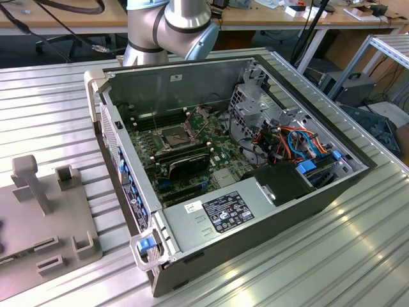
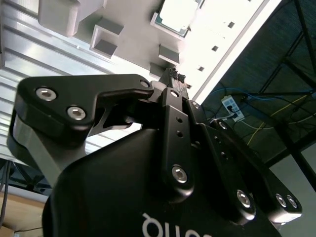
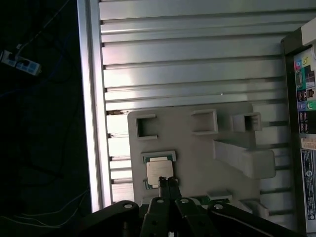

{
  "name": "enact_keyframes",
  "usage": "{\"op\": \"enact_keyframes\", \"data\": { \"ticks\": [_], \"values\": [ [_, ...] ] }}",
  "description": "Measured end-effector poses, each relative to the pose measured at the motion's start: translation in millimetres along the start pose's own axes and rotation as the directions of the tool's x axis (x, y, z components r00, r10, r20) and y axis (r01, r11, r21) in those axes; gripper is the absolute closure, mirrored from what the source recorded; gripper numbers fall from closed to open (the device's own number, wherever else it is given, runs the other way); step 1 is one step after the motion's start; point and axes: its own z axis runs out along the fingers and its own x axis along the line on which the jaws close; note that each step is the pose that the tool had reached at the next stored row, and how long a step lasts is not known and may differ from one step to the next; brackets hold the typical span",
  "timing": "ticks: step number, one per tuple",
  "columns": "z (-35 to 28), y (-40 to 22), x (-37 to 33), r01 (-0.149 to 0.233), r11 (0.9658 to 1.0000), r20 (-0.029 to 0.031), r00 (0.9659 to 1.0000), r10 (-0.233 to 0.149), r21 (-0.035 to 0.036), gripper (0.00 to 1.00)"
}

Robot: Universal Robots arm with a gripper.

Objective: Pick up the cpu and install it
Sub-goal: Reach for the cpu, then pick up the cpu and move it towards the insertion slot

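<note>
The cpu (image 3: pixel 159 171) is a small silver-topped square lying in a shallow pocket of a grey fixture plate (image 3: pixel 197 163); the second wrist view shows the cpu (image 2: pixel 174 17) too. My gripper (image 3: pixel 168 181) hovers above the plate with its tips just beside the chip's edge. Its two black fingers are pressed together and hold nothing, as the gripper (image 2: pixel 174 74) also shows in the second wrist view. In the exterior view the open computer case (image 1: pixel 211 211) lies on the table, with the dark square socket (image 1: pixel 174 135) on the green motherboard (image 1: pixel 214 150).
The fixture plate (image 1: pixel 38 230) sits at the exterior view's left of the case and carries raised grey blocks (image 1: pixel 30 182). The table top (image 1: pixel 358 256) is ribbed aluminium. A bundle of cables (image 1: pixel 297 144) and a drive cage fill the case's right side. A power strip (image 3: pixel 17 61) lies on the floor.
</note>
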Motion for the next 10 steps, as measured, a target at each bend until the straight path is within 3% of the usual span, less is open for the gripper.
{"op": "enact_keyframes", "data": {
  "ticks": [2, 10],
  "values": [
    [2.3, -0.2, 0.7, 0.000, 1.0000, -0.0028, 1.0000, 0.000, 0.0004, 0.89],
    [2.3, -0.1, 0.8, 0.000, 1.0000, -0.0024, 1.0000, 0.000, 0.0050, 0.89]
  ]
}}
